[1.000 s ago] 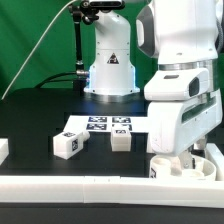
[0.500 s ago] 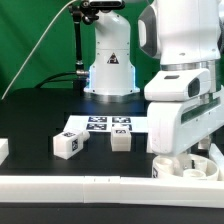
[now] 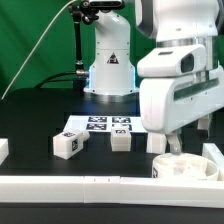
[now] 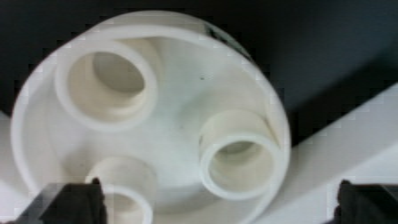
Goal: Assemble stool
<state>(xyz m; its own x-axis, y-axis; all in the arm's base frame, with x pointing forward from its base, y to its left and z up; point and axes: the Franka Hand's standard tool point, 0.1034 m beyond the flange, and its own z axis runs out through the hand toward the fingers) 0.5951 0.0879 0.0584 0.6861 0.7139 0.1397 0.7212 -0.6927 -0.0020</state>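
Wrist view looks straight down on the seat (image 4: pixel 151 110). It lies flat with its underside up, directly beneath the gripper (image 4: pixel 222 205). The fingertips (image 4: pixel 80 200) show dark at either side of the disc, spread wide with nothing between them but the seat's near rim. The hand is empty. The disc's centre sits off the line joining the fingertips, so my read is the gripper must shift across the seat or turn before any grasp. Being round, the disc has no long axis to line up with.

Exterior view: the seat (image 3: pixel 186 167) rests on the bench (image 3: pixel 40 120) in the front corner on the exterior view's right, tucked against the border bars (image 3: pixel 100 185). The gripper (image 3: pixel 178 146) hangs just above it, apart and not touching.

Look of the seat — thick white plastic disc with three round sockets (image 4: pixel 116 85) moulded in, rims raised, all empty.

Nearest leg (image 3: pixel 157 143) stands just beside the seat, toward mid-bench. The middle leg (image 3: pixel 121 141) and the tagged leg (image 3: pixel 68 145) lie further along toward the exterior view's left, in front of the marker board (image 3: pixel 100 125). No leg is fitted yet.
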